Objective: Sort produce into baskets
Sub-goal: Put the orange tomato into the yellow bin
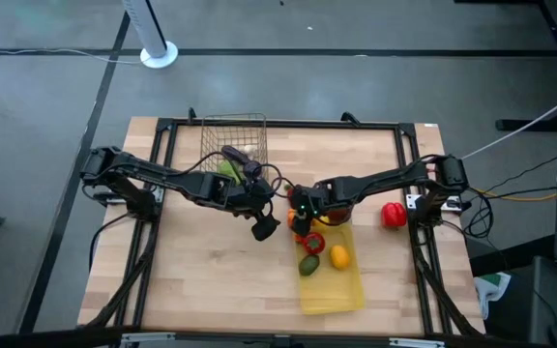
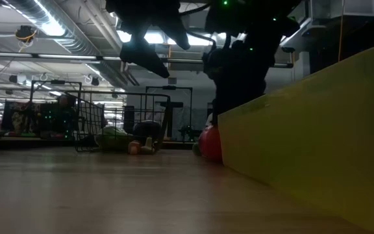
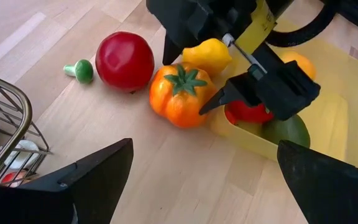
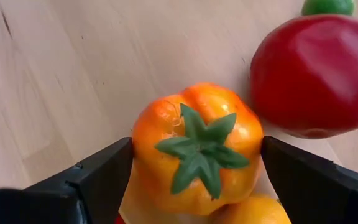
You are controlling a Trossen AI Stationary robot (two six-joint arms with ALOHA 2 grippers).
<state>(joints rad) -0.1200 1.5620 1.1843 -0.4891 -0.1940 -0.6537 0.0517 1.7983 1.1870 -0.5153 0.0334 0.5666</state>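
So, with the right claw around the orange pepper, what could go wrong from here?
The right claw straddles the orange pepper, which sits close to the red apple and the yellow fruit; closing or lifting may knock them away. The open left claw hovers nearby, so the arms might collide. The pepper is round, so it may slip.

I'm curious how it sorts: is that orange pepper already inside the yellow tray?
Not yet. The orange pepper rests on the wooden table just outside the yellow tray, between the right gripper's open fingers.

A pale wooden table (image 1: 211, 271) sits on grey floor; beyond the table's far edge stands a white round-based stand (image 1: 158, 50); cables (image 1: 520, 188) trail off the table's right side.
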